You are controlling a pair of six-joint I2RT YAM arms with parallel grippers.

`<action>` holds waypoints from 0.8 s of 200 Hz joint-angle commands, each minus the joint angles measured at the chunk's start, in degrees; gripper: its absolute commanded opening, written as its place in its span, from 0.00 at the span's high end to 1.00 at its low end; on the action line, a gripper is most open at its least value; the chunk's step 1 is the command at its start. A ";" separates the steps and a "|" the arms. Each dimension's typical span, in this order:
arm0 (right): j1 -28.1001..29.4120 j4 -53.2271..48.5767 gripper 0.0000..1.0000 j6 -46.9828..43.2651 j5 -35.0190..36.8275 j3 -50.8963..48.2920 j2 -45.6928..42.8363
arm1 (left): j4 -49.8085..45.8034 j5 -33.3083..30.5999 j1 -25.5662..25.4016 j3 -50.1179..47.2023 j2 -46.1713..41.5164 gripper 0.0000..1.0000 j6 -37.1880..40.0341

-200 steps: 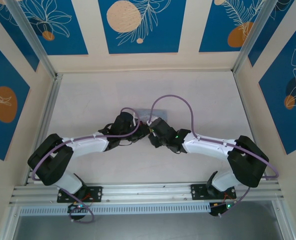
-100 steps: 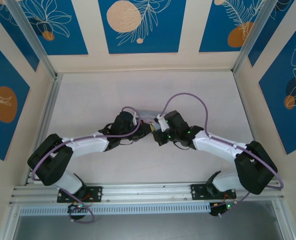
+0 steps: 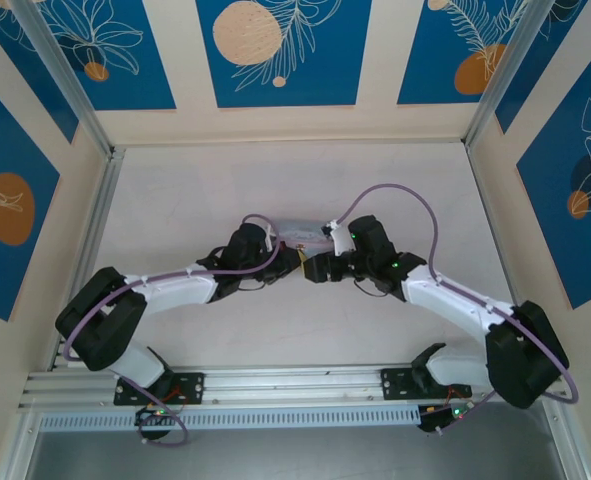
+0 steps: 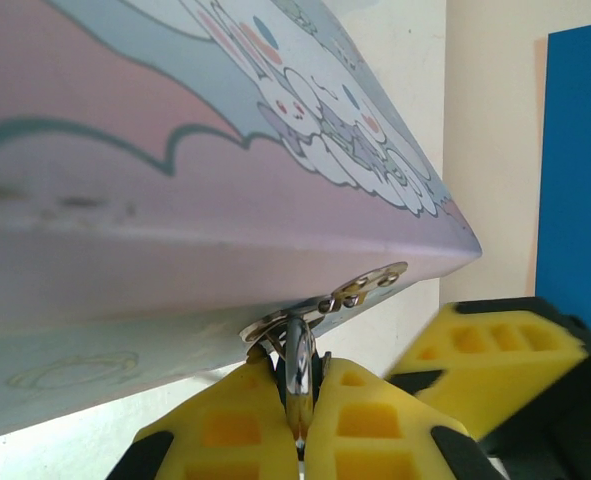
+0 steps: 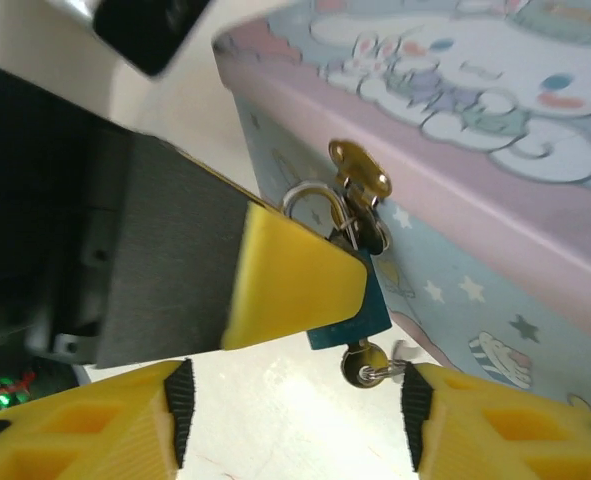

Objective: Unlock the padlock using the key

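A small padlock (image 5: 353, 328) with a teal body hangs by its silvery shackle from the hasp on the front of the pastel-blue tin (image 5: 475, 200). My left gripper (image 4: 297, 385) is shut on the padlock (image 4: 300, 355), and one of its yellow fingers (image 5: 285, 285) covers most of the lock's body. The key (image 5: 362, 363) sticks in the bottom of the padlock with a ring on its head. My right gripper (image 5: 295, 420) is open just below the key, touching nothing. From above, the left gripper (image 3: 291, 258) and the right gripper (image 3: 315, 268) meet in front of the tin (image 3: 300, 226).
The tin lies in the middle of the pale table (image 3: 195, 190), behind both wrists. Patterned blue-and-cream walls close in the back and sides, and an aluminium rail (image 3: 295, 380) runs along the near edge. A purple cable (image 3: 395, 195) arches over the right wrist.
My right gripper has opened and let go of the key, and the right arm has swung to the right. The left gripper stays shut on the padlock without moving.
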 commanded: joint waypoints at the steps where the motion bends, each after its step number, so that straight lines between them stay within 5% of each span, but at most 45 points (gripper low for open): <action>1: -1.18 2.09 0.39 5.15 0.36 -3.30 -4.30 | 0.28 -0.86 0.13 -0.29 0.75 1.00 0.68; 76: 0.08 11.08 0.38 19.36 4.39 -12.44 -4.41 | 4.27 -3.68 -2.31 -5.33 4.65 1.00 1.01; 160: 2.29 15.24 0.38 22.92 7.90 -15.82 -3.00 | 10.52 -8.37 -5.45 -5.38 11.58 1.00 -2.33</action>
